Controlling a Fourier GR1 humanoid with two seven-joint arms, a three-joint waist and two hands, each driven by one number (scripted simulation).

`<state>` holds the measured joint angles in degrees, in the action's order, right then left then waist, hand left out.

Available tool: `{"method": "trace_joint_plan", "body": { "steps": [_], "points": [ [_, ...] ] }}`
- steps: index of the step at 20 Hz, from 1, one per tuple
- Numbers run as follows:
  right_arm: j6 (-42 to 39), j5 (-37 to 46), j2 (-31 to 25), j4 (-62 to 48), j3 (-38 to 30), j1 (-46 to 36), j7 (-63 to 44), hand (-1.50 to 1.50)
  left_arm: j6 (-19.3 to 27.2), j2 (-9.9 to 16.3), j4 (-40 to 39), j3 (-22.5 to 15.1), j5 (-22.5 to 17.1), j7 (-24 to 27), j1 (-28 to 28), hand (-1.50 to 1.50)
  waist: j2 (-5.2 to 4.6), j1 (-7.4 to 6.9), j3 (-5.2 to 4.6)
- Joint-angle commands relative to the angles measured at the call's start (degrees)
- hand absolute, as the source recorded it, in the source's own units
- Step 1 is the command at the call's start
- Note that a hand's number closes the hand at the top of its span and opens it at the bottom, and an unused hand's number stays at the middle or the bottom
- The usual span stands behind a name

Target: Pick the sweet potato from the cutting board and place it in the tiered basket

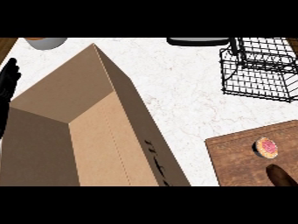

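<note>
A dark brown, elongated sweet potato (281, 176) lies on the wooden cutting board (235, 157) at the lower right, partly cut off by the view's lower edge. The black wire tiered basket (265, 70) stands at the upper right of the white marble counter, well apart from the board. My left hand (1, 94) rests at the left edge, fingers straight and pointing up, holding nothing. No part of my right hand shows in the head view.
A tall open cardboard box (93, 127) fills the left and middle of the view. A round pastry with pink topping (266, 147) sits on the board beside the sweet potato. A grey bowl (46, 42) and a dark round dish (196, 41) lie at the far edge.
</note>
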<state>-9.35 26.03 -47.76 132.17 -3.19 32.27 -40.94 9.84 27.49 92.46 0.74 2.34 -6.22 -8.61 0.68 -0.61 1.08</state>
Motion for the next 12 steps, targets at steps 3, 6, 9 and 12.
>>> {"method": "trace_joint_plan", "body": {
  "steps": [3,6,9,12],
  "points": [
    [-0.9,5.1,2.5,-1.9,5.4,-2.6,-3.5,-1.50,-0.6,-4.9,-3.0,-2.7,-0.3,2.0,4.9,0.00,-0.80,0.22,-1.13],
    [-1.1,8.9,3.4,-2.6,8.9,-4.6,-4.3,-1.50,-0.2,-5.2,-4.8,-2.9,1.2,-0.9,1.3,0.00,-0.97,0.63,-1.10],
    [-1.9,12.8,2.7,-1.2,10.5,-3.6,-3.8,-1.50,-0.8,-5.2,-4.8,-1.6,0.8,-0.2,1.7,0.00,-0.79,1.01,-1.12],
    [-0.7,16.9,3.6,-3.4,11.7,-4.7,-4.5,-1.50,-1.7,-5.4,-6.7,-1.8,1.3,-0.3,0.3,0.00,-0.90,1.42,-1.11]
  ]
}}
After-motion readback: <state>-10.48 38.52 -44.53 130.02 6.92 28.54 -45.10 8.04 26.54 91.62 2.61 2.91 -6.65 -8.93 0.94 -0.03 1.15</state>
